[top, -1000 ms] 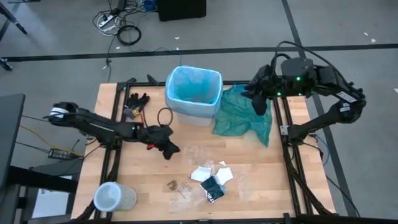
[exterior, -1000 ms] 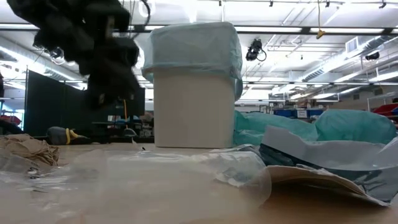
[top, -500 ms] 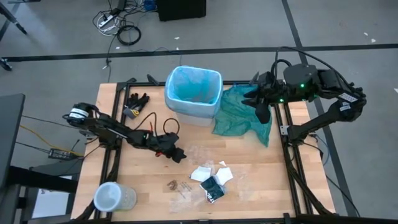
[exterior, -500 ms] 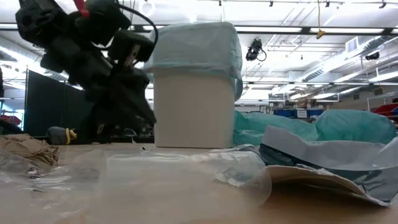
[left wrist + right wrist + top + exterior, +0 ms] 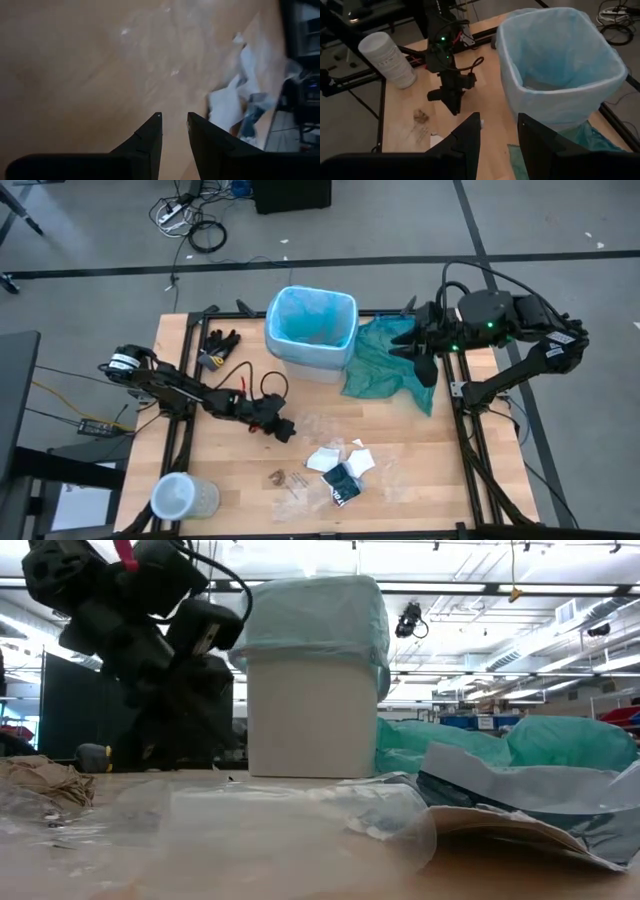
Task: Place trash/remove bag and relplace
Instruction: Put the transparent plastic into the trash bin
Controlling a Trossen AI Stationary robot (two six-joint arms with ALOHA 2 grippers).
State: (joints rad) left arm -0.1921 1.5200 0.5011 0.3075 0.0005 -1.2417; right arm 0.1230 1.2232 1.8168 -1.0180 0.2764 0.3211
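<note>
A white bin (image 5: 311,332) lined with the light-blue bag (image 5: 560,60) stands at the table's far middle. The trash lies toward the near edge: white paper pieces (image 5: 325,458), a dark wrapper (image 5: 342,483), brown bits (image 5: 285,477) and clear plastic (image 5: 314,424). My left gripper (image 5: 279,428) hovers low over the wood just left of the clear plastic, fingers slightly open (image 5: 174,120) and pointing at the paper (image 5: 227,102). My right gripper (image 5: 424,357) is open above the teal-green bag (image 5: 390,370), right of the bin, and it faces the bin (image 5: 499,122).
Black gloves (image 5: 220,343) lie left of the bin near the far edge. A white cylindrical container (image 5: 182,498) stands at the near left corner. The teal-green bag lies crumpled from the bin toward the table's right edge. Bare wood (image 5: 230,470) shows at the near left.
My left gripper has moved down and toward the table's right and near edge, and is still moving beside the clear plastic. My right gripper has shifted slightly toward the near edge over the teal-green bag.
</note>
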